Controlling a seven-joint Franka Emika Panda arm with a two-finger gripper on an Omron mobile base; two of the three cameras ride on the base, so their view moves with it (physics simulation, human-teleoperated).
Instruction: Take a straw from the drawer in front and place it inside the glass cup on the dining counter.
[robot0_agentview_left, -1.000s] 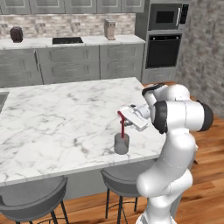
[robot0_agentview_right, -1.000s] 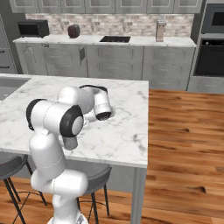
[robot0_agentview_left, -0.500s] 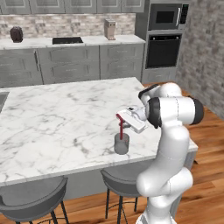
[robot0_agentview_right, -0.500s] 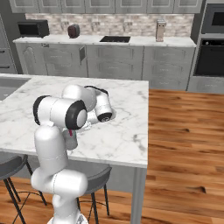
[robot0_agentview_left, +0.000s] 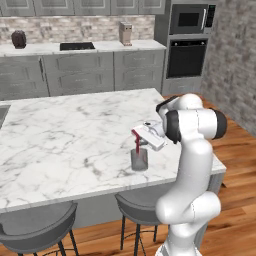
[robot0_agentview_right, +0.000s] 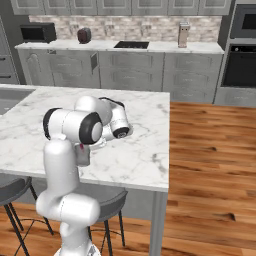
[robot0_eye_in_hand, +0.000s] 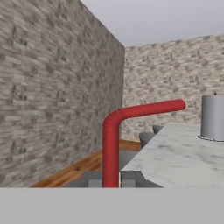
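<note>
On the white marble dining counter (robot0_agentview_left: 75, 135), near its front right corner, stands the small grey glass cup (robot0_agentview_left: 139, 159). My gripper (robot0_agentview_left: 137, 134) hovers just above it, shut on the red straw (robot0_agentview_left: 136, 142). The straw hangs down from the fingers with its lower end at the cup's mouth. I cannot tell whether that end is inside. In the hand view the bent straw (robot0_eye_in_hand: 110, 144) rises from between the fingertips of the gripper (robot0_eye_in_hand: 110, 179) and points toward a grey canister at the right. From the right base view my arm hides only an edge of the cup (robot0_agentview_right: 83, 156). The drawer is out of view.
Round grey bar stools (robot0_agentview_left: 39, 227) (robot0_agentview_left: 136, 202) stand under the counter's near edge. The counter's right edge (robot0_agentview_left: 215, 162) drops to a wooden floor (robot0_agentview_right: 210, 165). Grey cabinets and an oven (robot0_agentview_left: 186, 57) line the far brick wall.
My arm's upper joints have drawn in and stand more upright. The gripper and straw have stayed almost in place over the cup.
</note>
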